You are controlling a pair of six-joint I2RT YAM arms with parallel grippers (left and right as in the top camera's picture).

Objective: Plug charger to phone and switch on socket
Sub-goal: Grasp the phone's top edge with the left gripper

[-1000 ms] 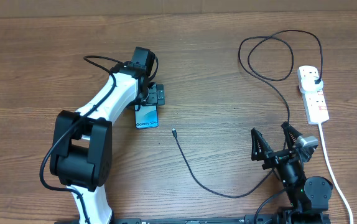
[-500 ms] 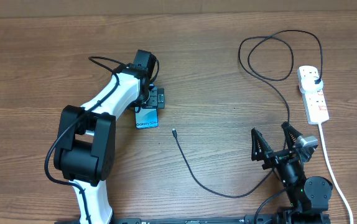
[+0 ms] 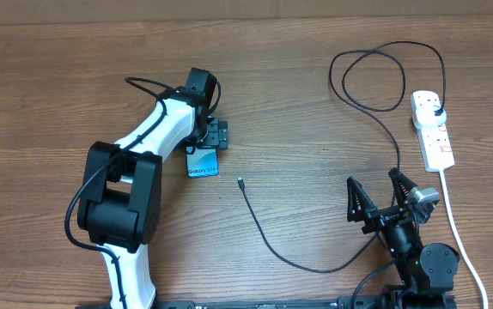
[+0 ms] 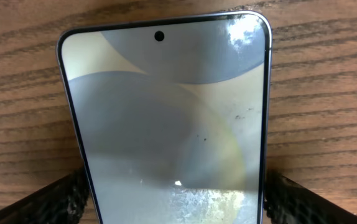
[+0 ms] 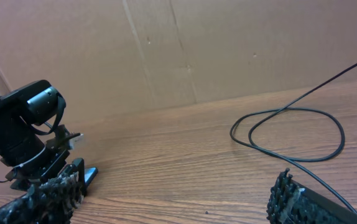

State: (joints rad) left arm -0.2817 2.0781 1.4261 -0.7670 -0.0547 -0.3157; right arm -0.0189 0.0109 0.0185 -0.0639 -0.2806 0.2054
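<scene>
Finding one: against the overhead view of a second earlier, the white-and-black left arm has swung its dark elbow block a little toward the right of the frame. Its left end effector sits over the far end of the small rectangular smartphone with the light-blue screen, left of centre. The phone has not shifted.

Finding two: in the left wrist view the fingers stand wide, one at each long edge of the phone, just beside its dark bezel. We cannot confirm contact. The phone lies flat on the brown wooden worktop, not lifted.

Finding three: the long thin black charger cable lies as it did. Its tiny connector tip rests free at centre frame, near the phone but apart from it. Its white plug sits in the white power strip with red markings at the right edge.

Finding four: the right end effector, lower right, has not moved; its jaws are fully spread and hold nothing.

Assessment: we judge that the left arm is positioning itself to grip or steady the phone. Neither the plugging-in nor the switching is yet done, and we cannot read the position of the switch.
</scene>
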